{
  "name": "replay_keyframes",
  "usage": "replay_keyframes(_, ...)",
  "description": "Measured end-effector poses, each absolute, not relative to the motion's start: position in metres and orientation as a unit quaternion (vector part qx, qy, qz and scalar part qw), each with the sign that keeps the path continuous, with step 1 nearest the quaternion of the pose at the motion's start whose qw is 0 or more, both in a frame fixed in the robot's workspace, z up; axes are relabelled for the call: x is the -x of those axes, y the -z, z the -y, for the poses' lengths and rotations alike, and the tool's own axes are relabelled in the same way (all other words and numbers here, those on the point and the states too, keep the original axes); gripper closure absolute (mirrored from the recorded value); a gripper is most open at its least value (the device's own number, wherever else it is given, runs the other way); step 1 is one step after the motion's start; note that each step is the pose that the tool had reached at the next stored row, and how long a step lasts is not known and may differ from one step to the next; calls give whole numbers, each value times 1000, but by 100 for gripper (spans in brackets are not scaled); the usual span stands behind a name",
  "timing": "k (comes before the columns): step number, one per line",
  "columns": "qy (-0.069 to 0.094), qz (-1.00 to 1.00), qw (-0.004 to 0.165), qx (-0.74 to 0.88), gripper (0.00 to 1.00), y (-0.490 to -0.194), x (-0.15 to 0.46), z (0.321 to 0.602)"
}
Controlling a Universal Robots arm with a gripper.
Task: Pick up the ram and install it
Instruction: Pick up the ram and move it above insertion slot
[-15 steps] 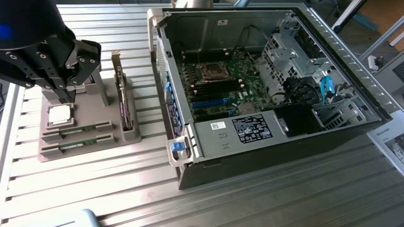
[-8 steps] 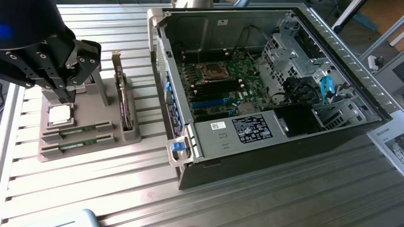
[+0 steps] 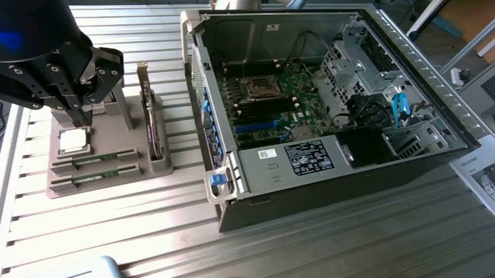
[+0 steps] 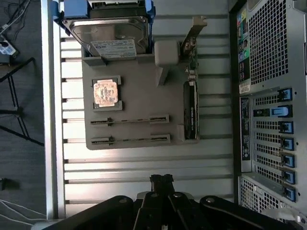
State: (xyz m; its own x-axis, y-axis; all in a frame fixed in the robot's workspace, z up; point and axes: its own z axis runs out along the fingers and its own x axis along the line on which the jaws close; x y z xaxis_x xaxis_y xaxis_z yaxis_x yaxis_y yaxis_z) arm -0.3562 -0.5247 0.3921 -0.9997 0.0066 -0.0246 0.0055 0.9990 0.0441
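Two slim green ram sticks point(image 3: 97, 160) point(image 3: 94, 175) lie on edge in the slots of a grey parts holder point(image 3: 116, 124) at the exterior view's left. In the wrist view the same sticks point(image 4: 129, 120) point(image 4: 129, 140) run side by side across the holder point(image 4: 139, 91). My black gripper point(image 3: 77, 116) hangs above the holder's far end, over the square silver CPU chip point(image 3: 73, 141), and is apart from both sticks. Its fingertips point(image 4: 161, 181) sit together with nothing between them. The open computer case point(image 3: 325, 98) shows the motherboard's dark memory slots point(image 3: 267, 108).
An upright expansion card point(image 3: 152, 124) with a metal bracket stands in the holder beside the sticks. A hard drive point(image 4: 108, 33) rests at the holder's end. The case's rear panel point(image 4: 268, 100) stands close to the holder. Everything sits on a ribbed metal table point(image 3: 116, 231).
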Motion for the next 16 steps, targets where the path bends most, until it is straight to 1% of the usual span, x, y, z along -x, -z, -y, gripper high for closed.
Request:
replay_keyframes(12,-24,-990,9,142,89,-387,356,525)
replay_keyframes(16,-24,-976,7,218,89,-386,356,525)
